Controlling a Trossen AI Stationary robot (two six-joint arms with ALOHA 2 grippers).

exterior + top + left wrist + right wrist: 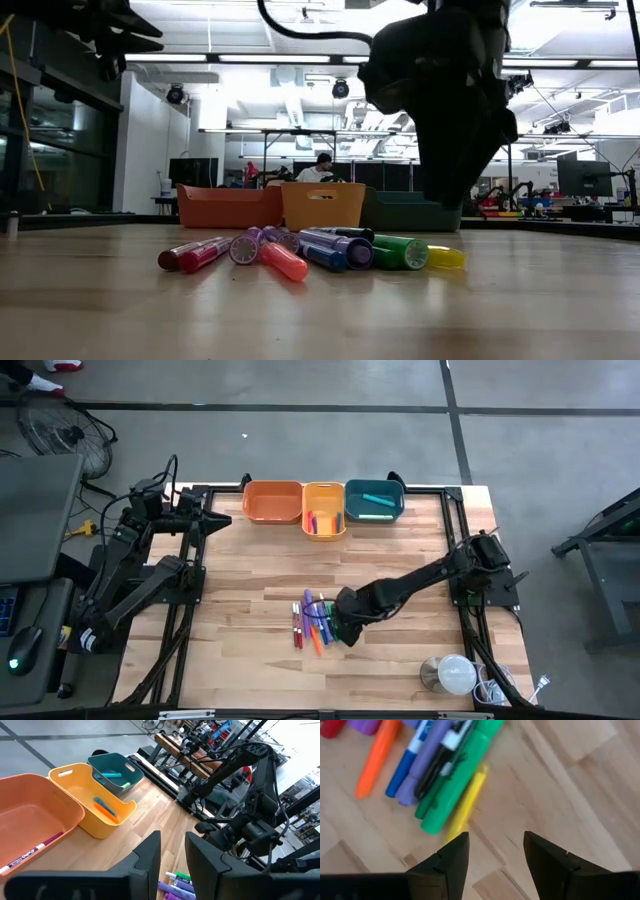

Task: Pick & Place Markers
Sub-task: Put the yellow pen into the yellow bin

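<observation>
The right claw, fingers spread and empty, hovers just right of the pile of coloured capped markers mid-worktop. The left claw, parted and empty, waits far left.

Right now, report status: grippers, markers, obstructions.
Right gripper open, low beside the marker pile, holding nothing. Left gripper open, parked high near the orange bin. Nothing in the way.

Markers: red, pink, purple, orange, blue, green, yellow; black/white label on one purple. Bins: orange, yellow w/ orange + blue pens, teal w/ teal pen. Bench: light wood planks, mixed tan. Arms dark.
</observation>
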